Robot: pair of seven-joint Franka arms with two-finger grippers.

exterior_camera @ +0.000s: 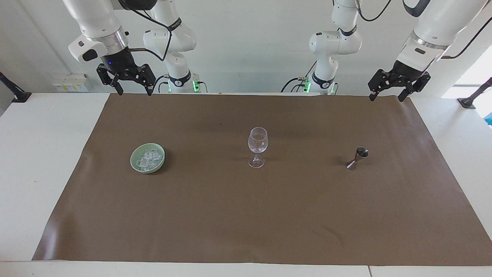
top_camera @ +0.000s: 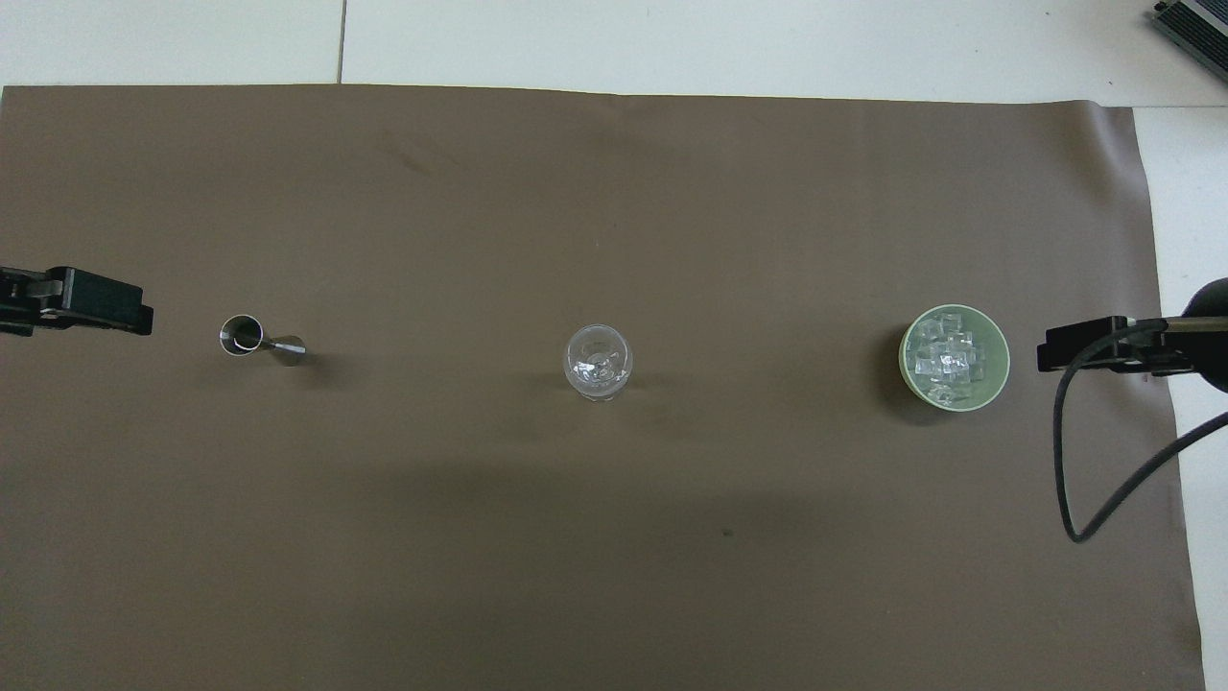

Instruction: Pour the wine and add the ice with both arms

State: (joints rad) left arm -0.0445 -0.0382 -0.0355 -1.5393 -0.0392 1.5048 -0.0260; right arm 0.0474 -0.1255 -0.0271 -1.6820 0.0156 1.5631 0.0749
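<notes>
An empty clear wine glass (exterior_camera: 257, 146) (top_camera: 597, 362) stands upright at the middle of the brown mat. The ice (exterior_camera: 148, 158) (top_camera: 946, 359) is heaped in a pale green bowl (exterior_camera: 132, 160) toward the right arm's end. A small steel jigger (exterior_camera: 358, 158) (top_camera: 257, 338) stands toward the left arm's end. Wine itself is out of view. My right gripper (exterior_camera: 134, 92) hangs open and empty, high over the mat's end beside the bowl. My left gripper (exterior_camera: 386, 98) hangs the same way, open and empty, at its own end.
The brown mat (exterior_camera: 246, 215) covers most of the white table (exterior_camera: 34, 161). A black cable (top_camera: 1070, 461) loops down from the right arm over the mat's end beside the bowl. Glass, bowl and jigger stand in one row, well apart.
</notes>
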